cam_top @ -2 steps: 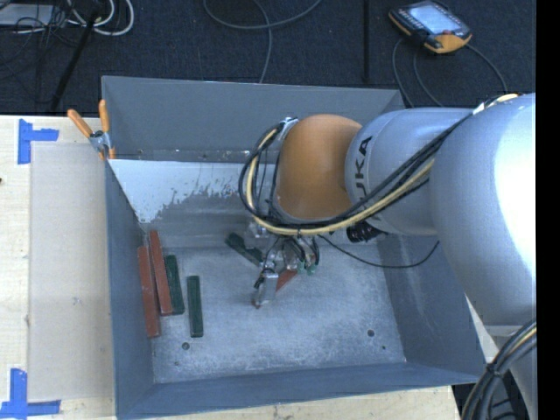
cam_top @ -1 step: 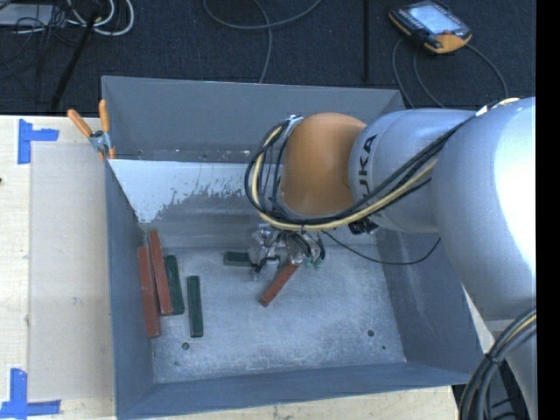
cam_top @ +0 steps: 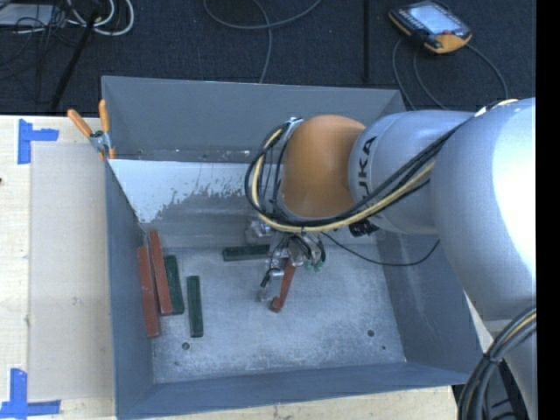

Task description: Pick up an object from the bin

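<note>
The short red-brown flat bar [cam_top: 282,292] lies tilted near the middle of the bin floor, a little towards the bin's right wall, with its upper end up in the jaws and its lower end pointing to the near wall. The jaws stand narrow and closed on that upper end: one grey metal finger [cam_top: 268,283] shows just beside the bar on its left, and the other is hidden behind it. Just beyond the jaws, towards the back wall, a dark green flat bar [cam_top: 246,253] lies crosswise on the floor, near the held bar but apart from it. Above the jaws sits the wrist's rounded orange cover [cam_top: 317,166], ringed by looped yellow and black cables [cam_top: 262,182], and from it the thick silver arm [cam_top: 455,182] runs over the right wall. Well apart, along the left wall, lie four more bars roughly side by side: two long red-brown bars [cam_top: 154,278] touching one another, then two dark green bars [cam_top: 193,305] towards the middle. The grey metal bin [cam_top: 262,379] has a speckled, scuffed floor, paler where it is worn, and the sloping back wall carries whitish scrape marks along its foot. Behind the bin the floor of the room is dark carpet [cam_top: 289,42], crossed by loose black cables [cam_top: 236,11], with a handheld grey and orange device [cam_top: 430,24] lying on it beyond the back right corner.
</note>
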